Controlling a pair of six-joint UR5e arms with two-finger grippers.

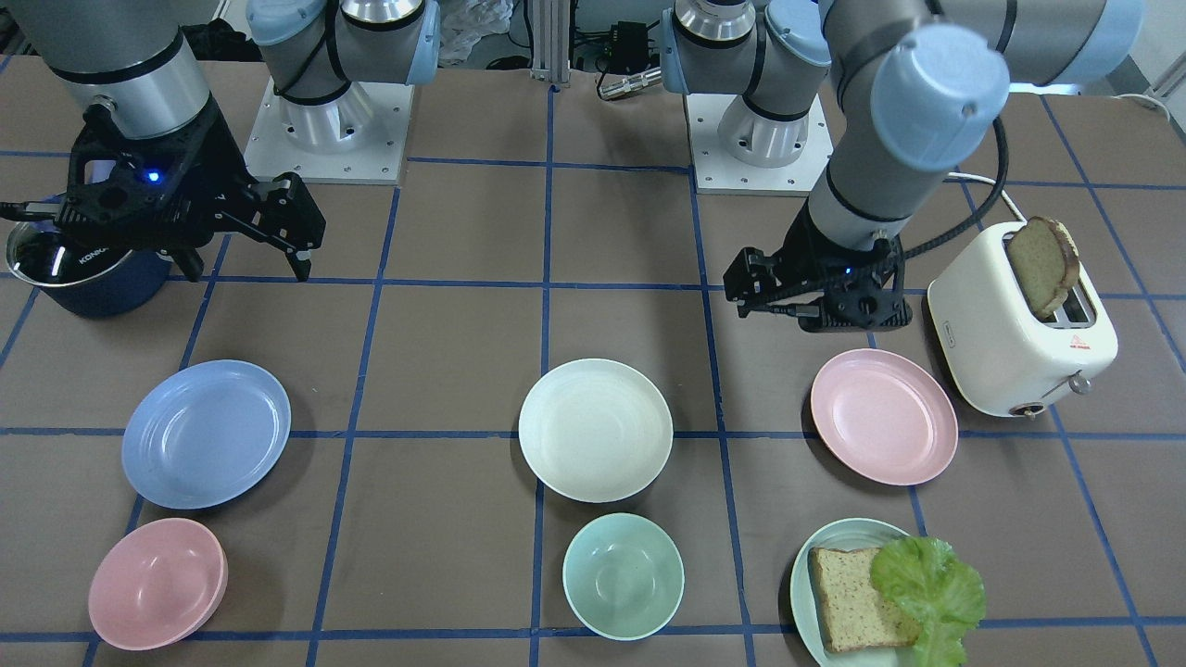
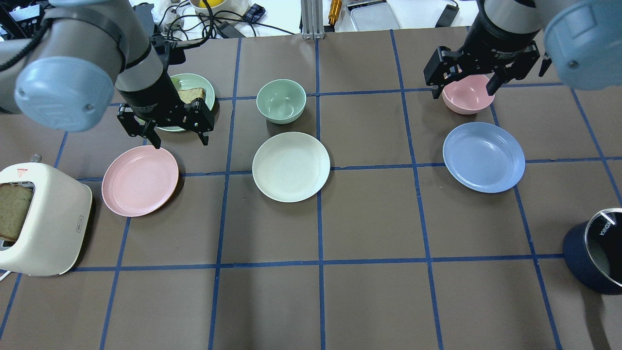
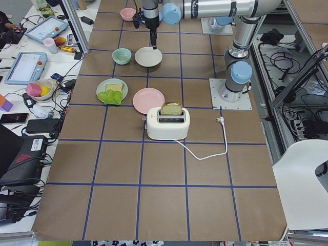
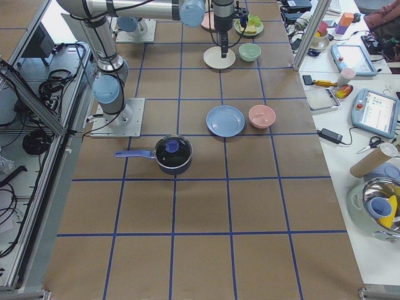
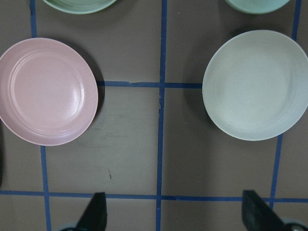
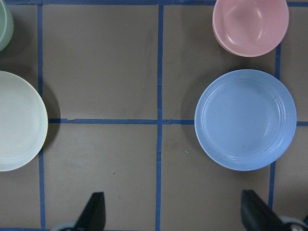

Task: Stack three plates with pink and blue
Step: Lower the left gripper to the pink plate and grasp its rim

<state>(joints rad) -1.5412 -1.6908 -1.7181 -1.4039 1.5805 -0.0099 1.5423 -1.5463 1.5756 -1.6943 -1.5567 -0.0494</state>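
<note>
Three plates lie apart in a row on the brown table: a cream-white plate (image 2: 290,166) in the middle, a pale pink plate (image 2: 140,180) on my left and a periwinkle blue plate (image 2: 483,156) on my right. My left gripper (image 2: 179,141) is open and empty, raised above the table just beyond the pink plate; its wrist view shows the pink plate (image 5: 47,91) and the cream plate (image 5: 255,84). My right gripper (image 2: 464,88) is open and empty, raised beyond the blue plate (image 6: 245,119).
A white toaster (image 2: 41,218) with a bread slice stands left of the pink plate. A pale green plate (image 1: 811,579) carries bread and lettuce. A mint-green bowl (image 2: 281,100) sits beyond the cream plate, a pink bowl (image 2: 467,95) beyond the blue plate. A dark pot (image 2: 597,255) stands near right.
</note>
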